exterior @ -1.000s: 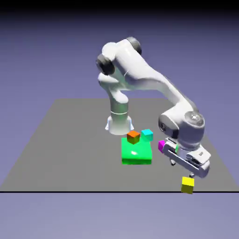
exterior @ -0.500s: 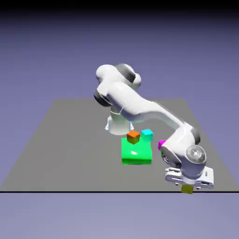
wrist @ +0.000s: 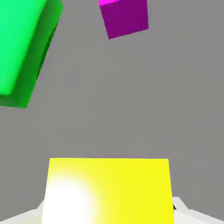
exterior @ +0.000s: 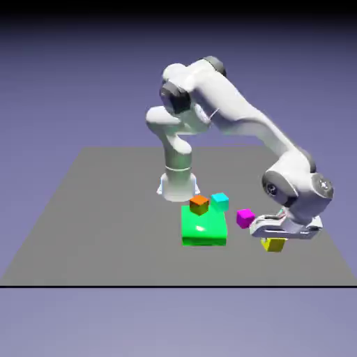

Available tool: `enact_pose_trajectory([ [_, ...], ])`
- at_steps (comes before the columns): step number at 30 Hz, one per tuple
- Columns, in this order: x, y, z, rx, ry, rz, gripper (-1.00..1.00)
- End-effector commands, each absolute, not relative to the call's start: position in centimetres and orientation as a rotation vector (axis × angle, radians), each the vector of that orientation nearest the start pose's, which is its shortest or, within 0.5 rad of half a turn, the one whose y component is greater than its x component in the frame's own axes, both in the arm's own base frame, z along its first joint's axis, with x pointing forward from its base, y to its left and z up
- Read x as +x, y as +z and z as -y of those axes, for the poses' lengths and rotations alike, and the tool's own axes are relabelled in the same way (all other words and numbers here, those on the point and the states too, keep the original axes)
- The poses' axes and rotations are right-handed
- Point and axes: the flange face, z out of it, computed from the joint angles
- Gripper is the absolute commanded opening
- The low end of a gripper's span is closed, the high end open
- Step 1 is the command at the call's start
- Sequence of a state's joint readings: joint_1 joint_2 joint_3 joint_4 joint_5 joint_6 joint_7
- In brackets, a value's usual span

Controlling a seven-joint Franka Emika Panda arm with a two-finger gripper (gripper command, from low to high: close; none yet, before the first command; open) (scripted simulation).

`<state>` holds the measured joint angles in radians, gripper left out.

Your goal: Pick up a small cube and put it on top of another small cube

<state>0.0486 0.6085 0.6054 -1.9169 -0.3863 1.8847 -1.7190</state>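
At the exterior view's right, above the grey worktop (exterior: pixel 104 209), the hand (exterior: pixel 275 240) is gripping the small yellow cube (exterior: pixel 273 245), its fingers closed tight on it, just beside the magenta cube (exterior: pixel 245 218); bare worktop is lying toward the front edge. In the hand view, the yellow cube (wrist: pixel 109 190) is filling the bottom, with open grey surface separating it from the magenta cube (wrist: pixel 124 17) and green block (wrist: pixel 24 48).
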Motion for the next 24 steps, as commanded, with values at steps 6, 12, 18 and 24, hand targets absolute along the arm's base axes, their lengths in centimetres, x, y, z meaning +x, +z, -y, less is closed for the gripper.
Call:
enact_pose_trajectory([
  [6, 42.1, 21.7, -29.6, 0.653, -0.825, -3.208, -1.0],
  [12, 37.9, 25.0, -26.7, 0.463, -0.849, -3.229, -1.0],
  [18, 33.4, 28.0, -23.4, 0.289, -0.775, -3.292, -1.0],
  [24, 28.5, 29.8, -20.4, 0.082, -0.603, -3.392, -1.0],
])
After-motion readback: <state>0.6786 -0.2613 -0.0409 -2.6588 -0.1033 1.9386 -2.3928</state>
